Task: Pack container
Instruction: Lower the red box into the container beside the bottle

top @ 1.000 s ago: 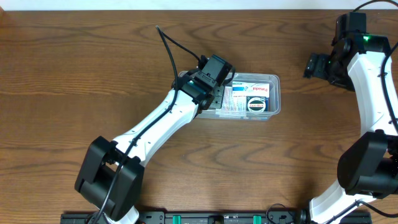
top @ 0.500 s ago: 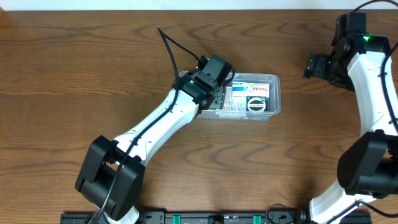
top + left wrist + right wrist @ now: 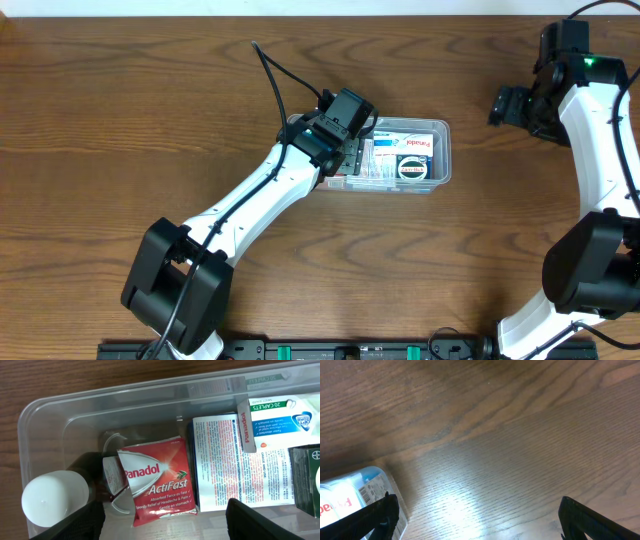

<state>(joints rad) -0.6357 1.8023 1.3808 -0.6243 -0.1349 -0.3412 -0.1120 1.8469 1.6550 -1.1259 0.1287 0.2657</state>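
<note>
The left gripper (image 3: pixel 342 160) hangs over the left end of the container (image 3: pixel 446 150), which lies on the table (image 3: pixel 120 120) a little right of the middle, with its long axis from left to right. The jaws are wide apart and they hold nothing. In the wrist view the left gripper (image 3: pixel 165 512) looks down at a slant into the tub. Inside, from left to right, there is a bottle (image 3: pixel 54 498) with a white cap in the near left corner, a red sachet (image 3: pixel 157 480) just beside it, a white box (image 3: pixel 225 465), a blue box (image 3: pixel 280 412) at the far side, and a green box (image 3: pixel 307 480) at the right edge of the picture. The sachet lies flat and a little turned, partly over a clear blister piece.

The right gripper (image 3: pixel 503 105) is well apart from the container, to its right and a little farther back. Its wrist view shows the right gripper (image 3: pixel 480 515) with jaws also wide and empty, over bare wood, and only one corner of the container (image 3: pixel 367 487) at the lower left.

No loose item shows on the table, so I judge the packing is almost done. The left arm is much nearer for any next move, and the contents lie directly below its fingers. A lid is not visible in any view.
</note>
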